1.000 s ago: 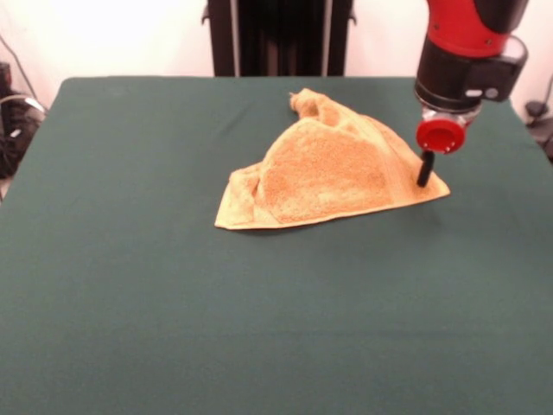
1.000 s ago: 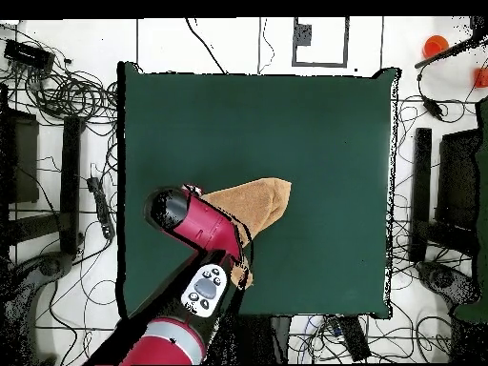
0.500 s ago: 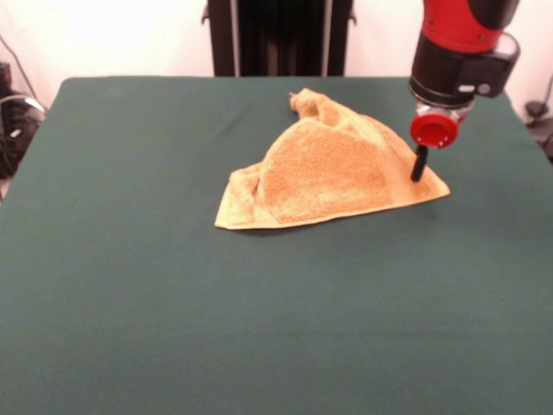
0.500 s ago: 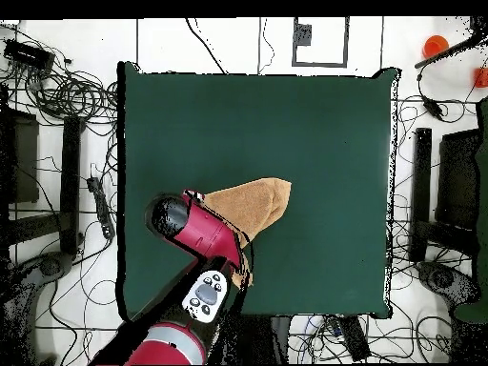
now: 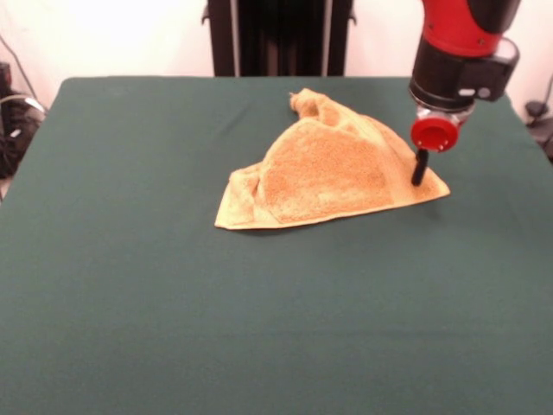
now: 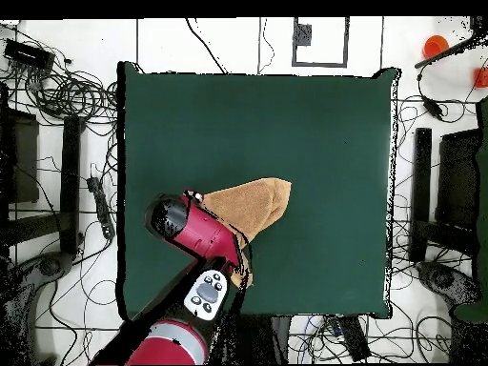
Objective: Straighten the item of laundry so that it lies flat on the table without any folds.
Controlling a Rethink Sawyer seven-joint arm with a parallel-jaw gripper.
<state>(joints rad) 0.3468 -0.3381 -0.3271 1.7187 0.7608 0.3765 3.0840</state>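
1. Cloth first: nearest to us in the front view we see the table (image 5: 259,328), covered in plain dark green, with a broad bare stretch of it reaching up to the laundry.

2. Past that stretch we find the towel (image 5: 324,177), a golden tan-orange terry piece lying a little right of the table's middle. It is not flat. One part is folded over the rest, so that we read it as a rough triangle with a long lower edge touching the cloth.

3. Its lower left corner shows a paler, smoother band and a small crumpled pleat. Its lower right corner runs out to a point on the green.

4. Farther back the towel rises into a bunched, rumpled peak at its far end.

5. At the right corner we see the gripper (image 5: 420,169), hanging from the red and black arm (image 5: 462,52) that comes down from above. A red disc sits under the arm's black wrist, and one dark finger reaches down from it to the towel's right corner. We cannot tell whether it touches the fabric or whether the pincer is spread or pressed together.

6. In the overhead view we see the arm covering part of the towel (image 6: 257,205), which lies toward the table's (image 6: 315,124) lower left; the gripper is hidden there.
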